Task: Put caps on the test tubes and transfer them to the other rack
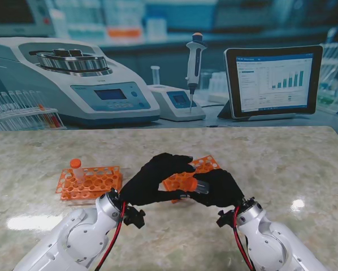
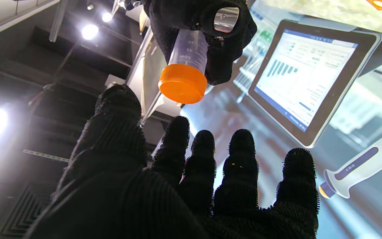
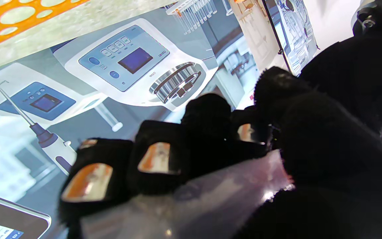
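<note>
A clear graduated test tube (image 2: 189,49) wearing an orange screw cap (image 2: 182,83) lies gripped in the right hand (image 1: 220,189), cap end towards the spread left hand (image 1: 155,180). 2 orange racks: one (image 1: 90,183) left of the left hand holding 1 capped tube (image 1: 77,168), the other (image 1: 206,165) behind both hands

The tube (image 2: 188,53) in my right hand (image 2: 207,30) carries printed volume marks, seen upside down: 50ml nearest the orange cap (image 2: 182,83), then 45 and 40. The tablet screen (image 2: 305,74) text is too small for me to read.
</note>
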Robot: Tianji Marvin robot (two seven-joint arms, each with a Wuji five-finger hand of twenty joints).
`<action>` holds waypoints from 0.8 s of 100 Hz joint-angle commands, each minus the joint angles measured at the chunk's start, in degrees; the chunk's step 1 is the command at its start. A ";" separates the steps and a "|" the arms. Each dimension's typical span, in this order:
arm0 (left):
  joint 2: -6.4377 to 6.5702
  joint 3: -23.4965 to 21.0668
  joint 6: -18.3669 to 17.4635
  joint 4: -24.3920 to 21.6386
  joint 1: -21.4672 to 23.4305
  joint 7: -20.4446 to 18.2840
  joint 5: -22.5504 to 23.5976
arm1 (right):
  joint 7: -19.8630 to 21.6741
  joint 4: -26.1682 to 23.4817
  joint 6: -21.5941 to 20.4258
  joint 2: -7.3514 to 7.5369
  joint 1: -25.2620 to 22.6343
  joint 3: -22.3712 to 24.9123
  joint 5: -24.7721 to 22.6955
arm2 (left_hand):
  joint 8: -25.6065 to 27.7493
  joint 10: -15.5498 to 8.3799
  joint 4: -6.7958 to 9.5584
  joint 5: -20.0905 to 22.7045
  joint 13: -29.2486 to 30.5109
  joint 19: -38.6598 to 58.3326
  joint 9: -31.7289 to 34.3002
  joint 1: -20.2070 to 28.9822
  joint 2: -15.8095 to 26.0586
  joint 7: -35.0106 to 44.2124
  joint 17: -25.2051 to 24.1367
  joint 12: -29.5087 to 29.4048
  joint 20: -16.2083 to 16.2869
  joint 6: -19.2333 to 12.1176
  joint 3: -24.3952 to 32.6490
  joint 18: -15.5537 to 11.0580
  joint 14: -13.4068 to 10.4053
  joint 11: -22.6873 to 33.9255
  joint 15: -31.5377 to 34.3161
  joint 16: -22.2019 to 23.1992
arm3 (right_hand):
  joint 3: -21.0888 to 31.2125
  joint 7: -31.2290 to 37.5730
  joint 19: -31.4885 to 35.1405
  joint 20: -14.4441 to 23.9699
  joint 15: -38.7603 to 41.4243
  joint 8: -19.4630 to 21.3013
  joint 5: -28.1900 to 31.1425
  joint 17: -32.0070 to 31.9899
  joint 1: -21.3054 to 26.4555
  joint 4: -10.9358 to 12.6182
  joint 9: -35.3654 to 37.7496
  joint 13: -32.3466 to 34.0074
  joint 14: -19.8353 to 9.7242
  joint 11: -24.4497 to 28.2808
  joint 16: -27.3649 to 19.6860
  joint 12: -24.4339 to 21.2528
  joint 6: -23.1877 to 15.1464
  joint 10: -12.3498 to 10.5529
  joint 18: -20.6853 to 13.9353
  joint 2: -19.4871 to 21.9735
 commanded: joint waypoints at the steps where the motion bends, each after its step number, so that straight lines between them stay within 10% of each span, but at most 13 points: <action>1: -0.05 0.34 0.38 0.72 -0.26 -0.06 -0.37 | 0.05 0.09 0.38 -0.26 -0.18 -0.24 -0.02 | 2.31 0.26 -0.04 -2.33 -0.80 -0.90 -1.90 -1.06 -1.81 2.61 -0.07 1.15 1.95 0.67 1.32 -0.42 -1.87 0.41 0.54 0.84 | -0.05 3.20 16.95 2.60 9.94 1.59 0.49 4.34 1.76 -0.20 2.39 1.54 -3.87 -0.20 2.91 0.77 -5.01 0.41 -6.58 1.96; 26: -0.10 1.24 1.47 2.02 -1.01 1.10 1.60 | -0.02 0.03 0.73 -0.27 -0.21 -0.25 -0.02 | 10.88 0.48 -2.35 -6.41 0.04 0.43 -2.19 -6.77 -7.70 12.96 0.34 1.96 1.65 0.49 14.79 -0.19 -1.96 1.37 1.28 1.96 | -0.04 3.21 16.95 2.59 9.94 1.58 0.53 4.34 1.75 -0.20 2.38 1.54 -3.87 -0.23 2.91 0.75 -4.94 0.49 -6.58 1.94; 80: -0.66 3.89 2.91 4.32 -3.37 3.33 2.73 | 0.27 -0.07 1.05 -0.22 -0.24 -0.12 0.05 | 18.76 0.58 -1.61 -8.77 1.53 2.29 -1.13 -3.72 -6.18 24.86 0.82 2.81 1.87 -1.33 17.54 0.41 -1.89 2.63 2.54 3.29 | 0.01 3.20 16.95 2.59 9.94 1.58 0.57 4.34 1.79 -0.20 2.38 1.54 -3.87 -0.24 2.91 0.75 -4.95 0.48 -6.58 1.92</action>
